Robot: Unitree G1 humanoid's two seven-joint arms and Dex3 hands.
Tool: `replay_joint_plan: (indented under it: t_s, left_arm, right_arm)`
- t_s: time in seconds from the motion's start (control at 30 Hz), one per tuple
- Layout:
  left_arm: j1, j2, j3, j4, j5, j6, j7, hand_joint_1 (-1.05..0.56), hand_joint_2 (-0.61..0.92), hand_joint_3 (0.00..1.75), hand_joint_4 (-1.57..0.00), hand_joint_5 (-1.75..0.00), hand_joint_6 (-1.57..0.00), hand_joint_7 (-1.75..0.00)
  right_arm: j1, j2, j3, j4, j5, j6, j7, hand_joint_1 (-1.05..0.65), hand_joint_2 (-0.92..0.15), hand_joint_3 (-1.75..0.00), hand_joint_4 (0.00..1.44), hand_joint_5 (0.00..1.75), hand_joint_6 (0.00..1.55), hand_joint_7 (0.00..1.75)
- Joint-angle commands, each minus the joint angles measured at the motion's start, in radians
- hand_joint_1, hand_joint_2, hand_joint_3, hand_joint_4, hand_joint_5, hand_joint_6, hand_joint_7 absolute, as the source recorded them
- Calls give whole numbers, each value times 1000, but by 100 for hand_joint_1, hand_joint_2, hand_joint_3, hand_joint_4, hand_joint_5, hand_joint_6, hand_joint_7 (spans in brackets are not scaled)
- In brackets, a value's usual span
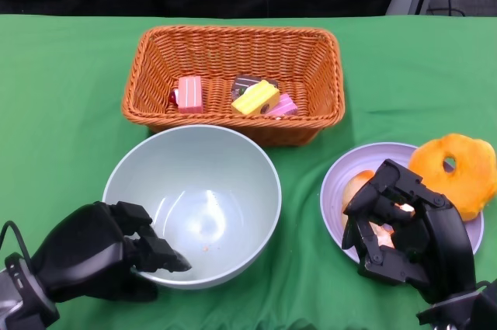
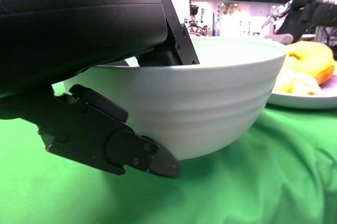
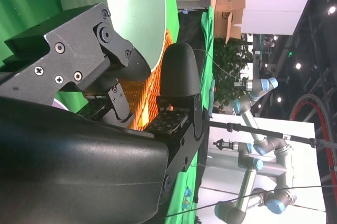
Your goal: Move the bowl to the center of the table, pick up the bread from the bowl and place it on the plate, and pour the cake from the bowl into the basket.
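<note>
Left hand [image 1: 116, 256] is open at the empty bowl's [image 1: 233, 159] lower-left rim; right hand [image 1: 404, 229], fingers curled over the plate [image 1: 338, 182] at lower right, grasp unclear.

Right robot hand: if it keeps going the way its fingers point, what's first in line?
Probably the bowl: the right robot hand hovers over the plate, fingers aimed forward-left at the bowl. Beyond lies the basket. Its height above the plate is unclear.

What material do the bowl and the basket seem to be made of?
The bowl: probably glazed ceramic or hard plastic; its pale green surface is smooth, with faint ridges outside. The basket: woven wicker or a rattan-like plastic, orange-brown, with a visible weave pattern.
</note>
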Motion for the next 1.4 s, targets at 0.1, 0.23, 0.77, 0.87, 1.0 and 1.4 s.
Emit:
replay_joint_plan:
  t_s: [0.1,0.23,0.77,0.87,1.0,1.4]
  left_arm:
    - [13,34,44,2,-76,-84,-97,-104,92,27,-60,-2,-55,0]
    - [18,31,94,33,-177,-190,-265,-105,92,37,-25,0,-25,0]
    - [316,-198,481,-306,-1637,-16,-1671,-45,92,9,-83,-38,-82,-15]
    - [342,-226,528,-403,-1681,25,-1687,-38,92,13,-70,-93,-94,-15]
    - [390,-280,616,-541,-1674,128,-1692,-24,92,20,-67,-122,-93,-55]
    - [529,-294,686,-948,-1686,590,-1869,2,49,128,-84,-159,-87,-131]
  right_arm:
    - [5,-10,-4,-14,5,21,-2,-1,-57,-118,77,175,63,154]
    - [3,-11,-4,-12,-1,21,-4,-2,-56,-119,78,175,63,155]
    - [11,-19,-3,-22,23,26,25,-2,-56,-121,78,175,61,157]
    - [15,-29,-3,-31,37,28,47,-2,-57,-119,77,175,60,156]
    - [27,-45,3,-69,53,61,79,-2,-60,-115,76,175,61,153]
    - [93,-116,80,-297,53,184,171,-3,-52,-112,79,167,71,141]
